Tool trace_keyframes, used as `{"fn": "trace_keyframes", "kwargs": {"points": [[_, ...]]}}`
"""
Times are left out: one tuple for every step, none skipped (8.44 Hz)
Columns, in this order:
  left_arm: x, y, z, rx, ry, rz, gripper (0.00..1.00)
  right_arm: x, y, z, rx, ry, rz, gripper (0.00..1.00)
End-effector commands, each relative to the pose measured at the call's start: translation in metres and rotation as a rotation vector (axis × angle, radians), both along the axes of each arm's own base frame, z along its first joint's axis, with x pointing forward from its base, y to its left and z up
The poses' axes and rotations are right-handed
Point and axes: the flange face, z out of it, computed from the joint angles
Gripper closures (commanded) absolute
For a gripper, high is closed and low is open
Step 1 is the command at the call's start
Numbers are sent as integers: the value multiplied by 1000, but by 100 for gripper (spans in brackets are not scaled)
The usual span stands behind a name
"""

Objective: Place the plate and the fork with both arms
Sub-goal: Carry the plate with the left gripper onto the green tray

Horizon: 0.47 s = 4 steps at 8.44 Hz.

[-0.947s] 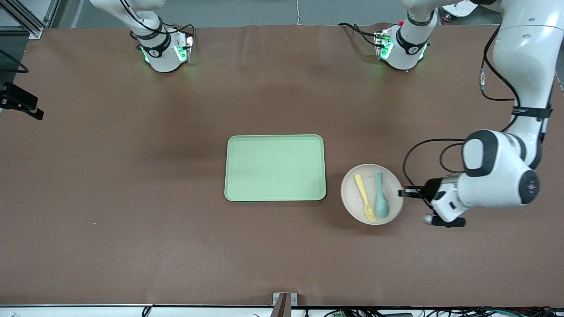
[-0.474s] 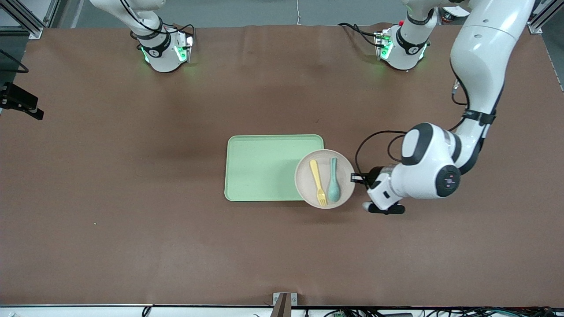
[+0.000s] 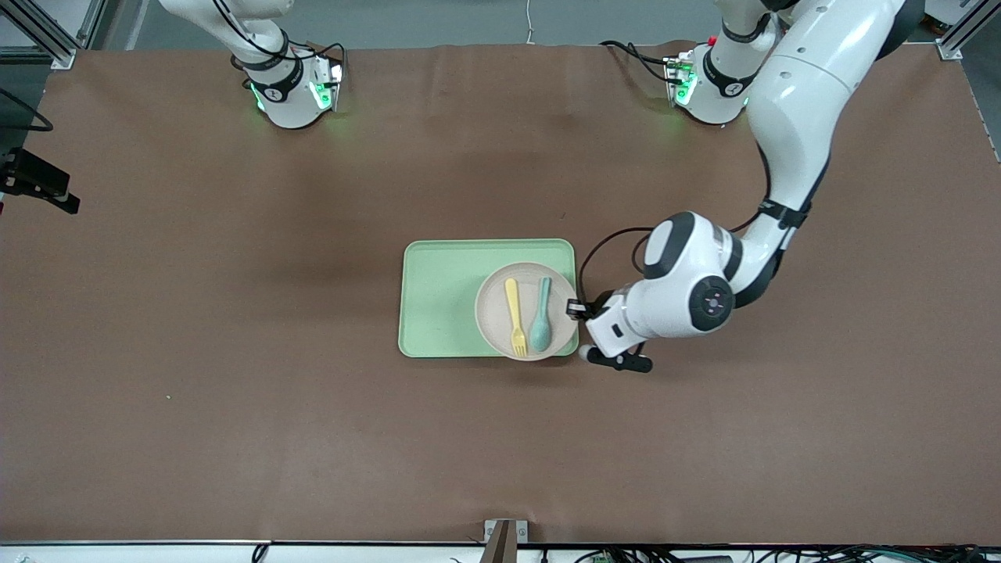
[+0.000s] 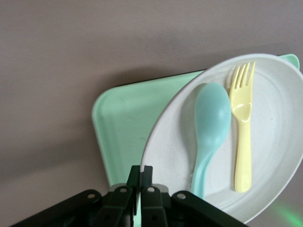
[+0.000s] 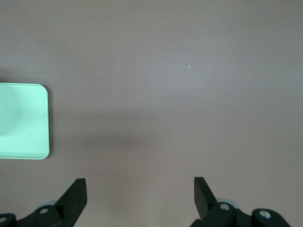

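Note:
The beige plate (image 3: pixel 491 313) (image 4: pixel 277 118) is over the pale green tray (image 3: pixel 438 297) (image 4: pixel 120 125), at the tray's end toward the left arm. Its rim reaches just past the tray's edge nearest the front camera. On the plate lie the pale yellow fork (image 3: pixel 514 317) (image 4: pixel 241 142) and a teal spoon (image 3: pixel 541 317) (image 4: pixel 210 125), side by side. My left gripper (image 3: pixel 573 307) (image 4: pixel 141 171) is shut on the plate's rim at the side toward the left arm. My right gripper (image 5: pixel 139 189) hangs open over bare table beside the tray's corner (image 5: pixel 23 120); it holds nothing.
The brown table mat (image 3: pixel 235 352) spreads all around the tray. Both arm bases (image 3: pixel 293 94) (image 3: pixel 712 90) stand along the edge farthest from the front camera. A small green speck (image 3: pixel 168 397) lies toward the right arm's end.
The left arm has carried the plate, with fork and spoon on it, from the bare table sideways to over the tray. The right arm has not visibly moved.

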Motion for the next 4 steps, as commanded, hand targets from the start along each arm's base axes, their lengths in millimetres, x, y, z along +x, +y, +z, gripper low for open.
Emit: {"fn": "trace_keyframes", "kwargs": {"points": [[-13, -16, -27, 66, -37, -72, 100, -2, 2, 0, 5, -4, -10, 0], [-21, -15, -41, 81, -17, -88, 100, -2, 2, 0, 5, -4, -10, 0], [-25, -13, -50, 85, -5, -97, 100, -2, 2, 0, 5, -4, -10, 0], [-27, -12, -54, 88, 1, -101, 100, -2, 3, 0, 5, -5, -7, 0]]}}
